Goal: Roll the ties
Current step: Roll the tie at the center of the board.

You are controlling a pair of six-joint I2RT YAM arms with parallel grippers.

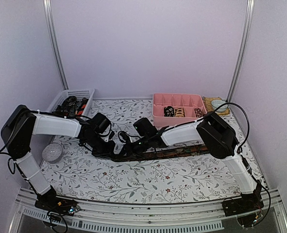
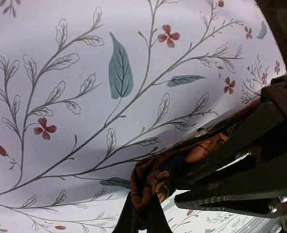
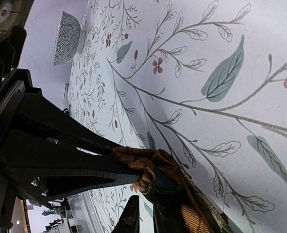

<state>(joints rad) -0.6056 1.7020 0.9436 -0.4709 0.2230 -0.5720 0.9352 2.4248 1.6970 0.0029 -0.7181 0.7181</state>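
Looking from above, I see the tie [image 1: 182,151] lying nine-to-three o'clock; only the wrist views show left gripper [image 2: 176,187] pinching its bunched end.

Left claw [image 2: 179,187] clamped, right claw [image 3: 131,167] part open.

top external high behind arm bases, facing down and forward, whole counter [image 1: 148,182] in view, left wrist very near, looking along left gripper [image 2: 179,188], right wrist same along right gripper [image 3: 133,170], only left gripper holding bunched tie [image 2: 153,177] end
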